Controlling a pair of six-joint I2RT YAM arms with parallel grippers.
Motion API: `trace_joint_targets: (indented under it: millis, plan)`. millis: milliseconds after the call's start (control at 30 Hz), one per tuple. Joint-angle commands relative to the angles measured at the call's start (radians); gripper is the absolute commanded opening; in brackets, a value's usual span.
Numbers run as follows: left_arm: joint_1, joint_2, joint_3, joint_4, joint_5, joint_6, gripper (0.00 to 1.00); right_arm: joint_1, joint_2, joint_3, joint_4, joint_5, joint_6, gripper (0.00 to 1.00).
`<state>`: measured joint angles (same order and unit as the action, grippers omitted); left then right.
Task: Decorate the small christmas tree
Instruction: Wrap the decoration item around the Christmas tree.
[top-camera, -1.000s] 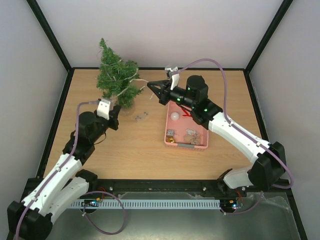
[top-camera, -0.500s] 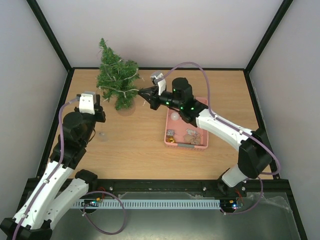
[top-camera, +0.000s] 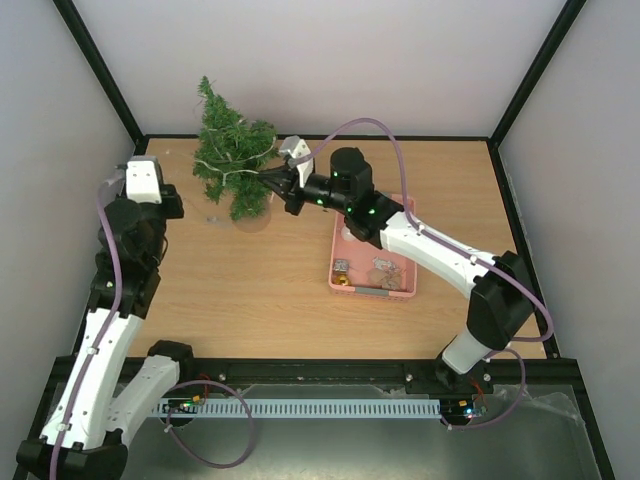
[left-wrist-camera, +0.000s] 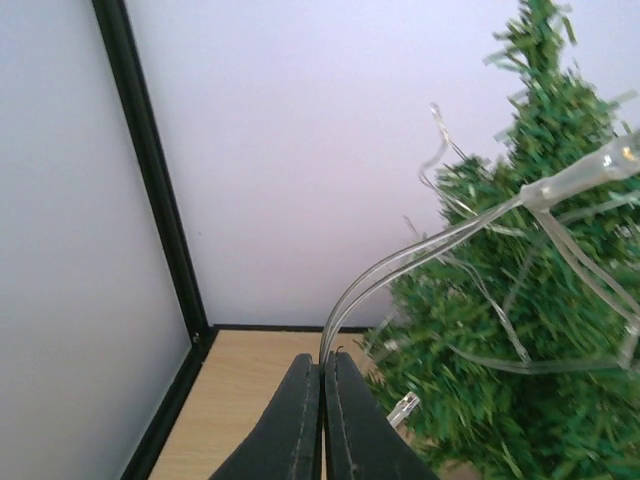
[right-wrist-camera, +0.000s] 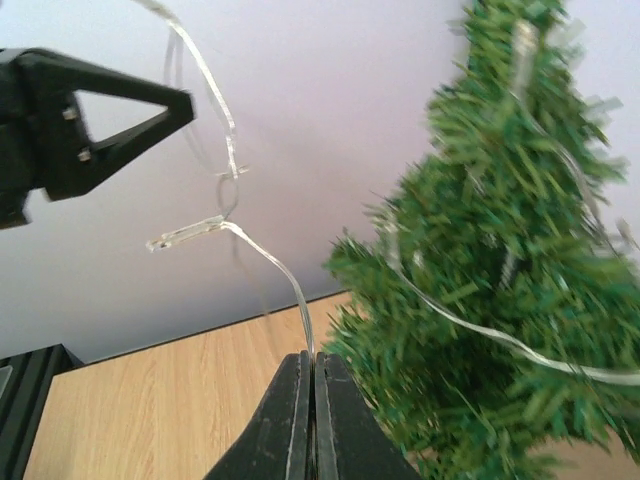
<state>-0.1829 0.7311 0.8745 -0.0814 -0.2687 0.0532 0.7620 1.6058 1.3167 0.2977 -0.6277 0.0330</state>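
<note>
The small christmas tree (top-camera: 235, 160) stands at the table's back left, dark green and bristly, with a clear light string (top-camera: 232, 168) draped over its branches. Left of the tree, my left gripper (top-camera: 176, 205) is shut on the light string (left-wrist-camera: 400, 260), which arcs up from the fingertips (left-wrist-camera: 324, 362) to the tree (left-wrist-camera: 520, 330). My right gripper (top-camera: 272, 182) sits at the tree's right side, shut on another stretch of the string (right-wrist-camera: 270, 265) that rises from its tips (right-wrist-camera: 312, 358). The tree (right-wrist-camera: 500, 300) fills the right of that view, and the left gripper (right-wrist-camera: 90, 120) shows at its top left.
A pink basket (top-camera: 405, 285) holding small ornaments lies right of centre, under the right forearm. Black frame posts and white walls enclose the table; the back wall is close behind the tree.
My left arm has swung left and away from the tree's base, drawing the string with it. The right gripper has moved left, up against the tree's right side.
</note>
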Motion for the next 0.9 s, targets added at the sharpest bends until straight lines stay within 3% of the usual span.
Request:
trace_joint_targets:
  millis: [0,433,600,867]
  plan:
    - [0.044,0.009,0.067,0.022,0.052,-0.018,0.02,0.051,0.017,0.061,0.05,0.023,-0.135,0.02]
    - [0.115,0.053,0.043,0.064,0.049,-0.03,0.03,0.098,0.174,0.121,0.064,0.081,-0.163,0.02]
    - [0.149,0.075,0.023,0.095,0.058,-0.033,0.02,0.098,0.171,0.128,-0.013,0.127,-0.162,0.22]
    - [0.191,0.148,0.028,0.141,0.05,-0.032,0.02,0.099,-0.039,0.0,-0.087,0.244,-0.133,0.48]
